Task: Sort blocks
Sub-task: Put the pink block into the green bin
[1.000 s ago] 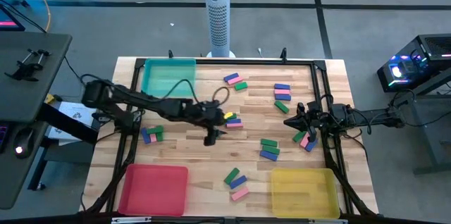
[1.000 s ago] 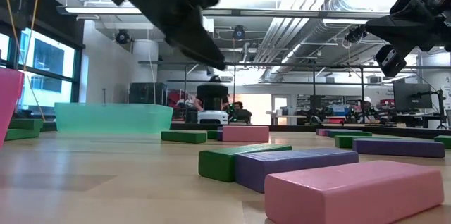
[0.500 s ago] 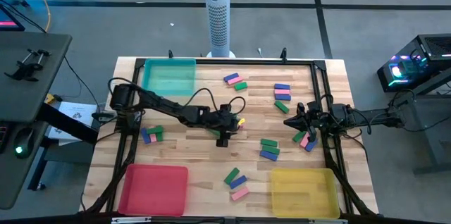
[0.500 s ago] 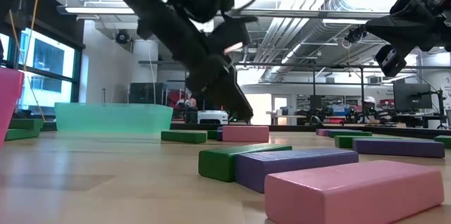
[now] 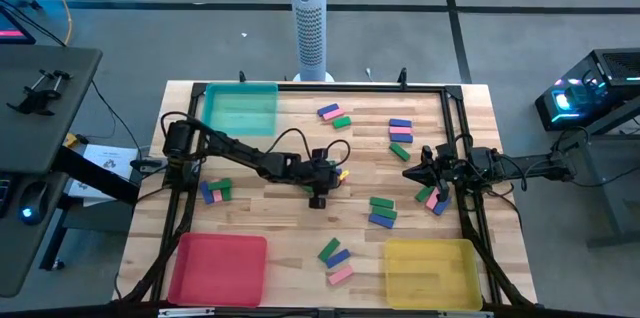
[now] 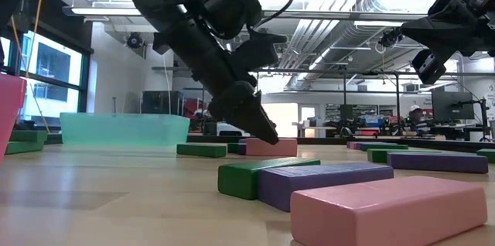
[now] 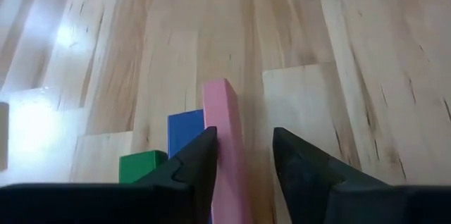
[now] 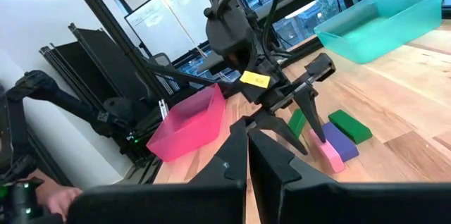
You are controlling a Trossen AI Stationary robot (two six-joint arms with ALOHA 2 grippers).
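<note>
The left gripper is reached out to the middle of the table, tipped down, its fingers apart around a pink block that lies beside a blue block and a green block. One finger looks to touch the pink block; the other stands off it. Bare wood lies open ahead of this trio.

The right gripper hangs above the right part of the table, fingers pressed together on nothing, near a small cluster of blocks.

Other blocks lie scattered: a group by the far middle, a column at right centre, a pile near the front edge. The teal tray sits at the far left corner, the red tray and yellow tray at the front. A yellow tag on the left arm bears writing too small to read.
</note>
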